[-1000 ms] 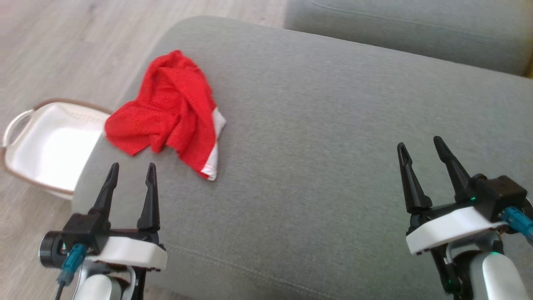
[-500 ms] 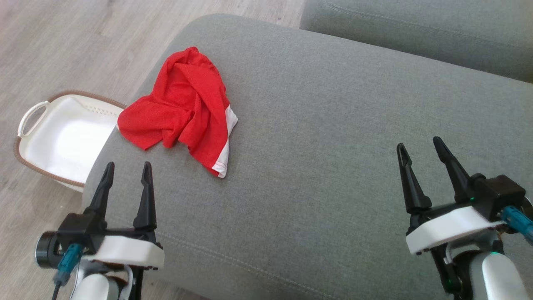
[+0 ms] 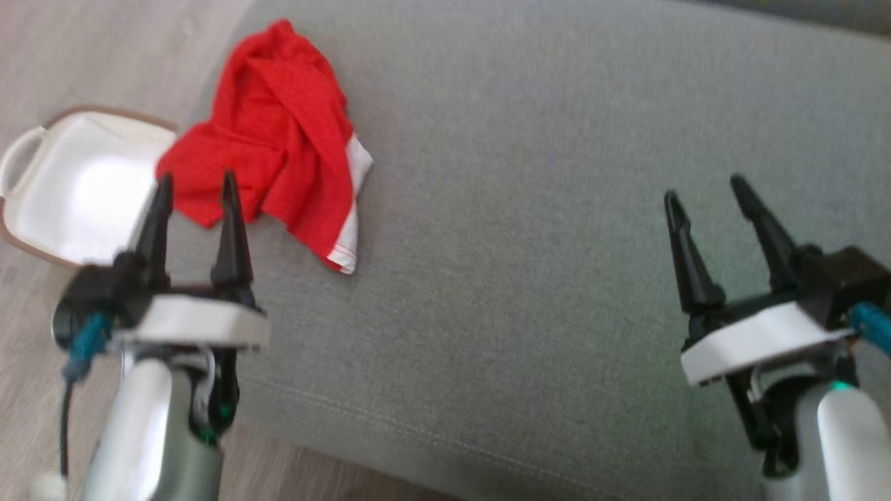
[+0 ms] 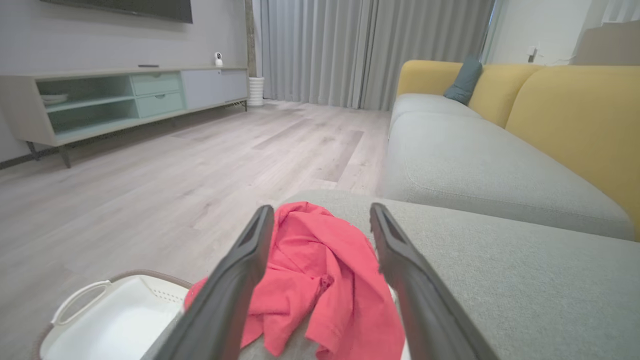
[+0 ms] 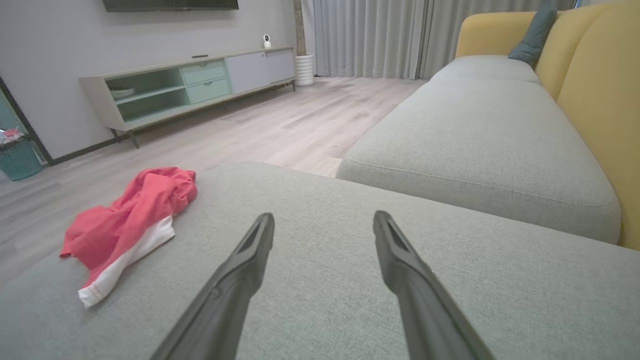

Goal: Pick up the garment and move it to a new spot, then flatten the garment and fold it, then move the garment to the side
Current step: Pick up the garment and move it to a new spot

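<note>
The red garment (image 3: 278, 139) is lying crumpled at the sofa cushion's (image 3: 522, 243) left edge, while the left end effector (image 3: 195, 182), near it, and the right end effector (image 3: 703, 188), well apart, are both standing spread and empty, leaving every step pending.

Right gripper (image 5: 324, 216) with fingers spread wide, above a grey cushion (image 5: 350, 300). Well off toward the view's left on that cushion, a crumpled red garment (image 5: 135, 215) with a white edge, close to the cushion's rim. Beyond, a second grey seat (image 5: 475, 145) against yellow backrests (image 5: 595, 110), a teal pillow (image 5: 535, 30), wooden floor (image 5: 280, 120), a low cabinet (image 5: 190, 85), grey curtains (image 5: 370, 35).
</note>
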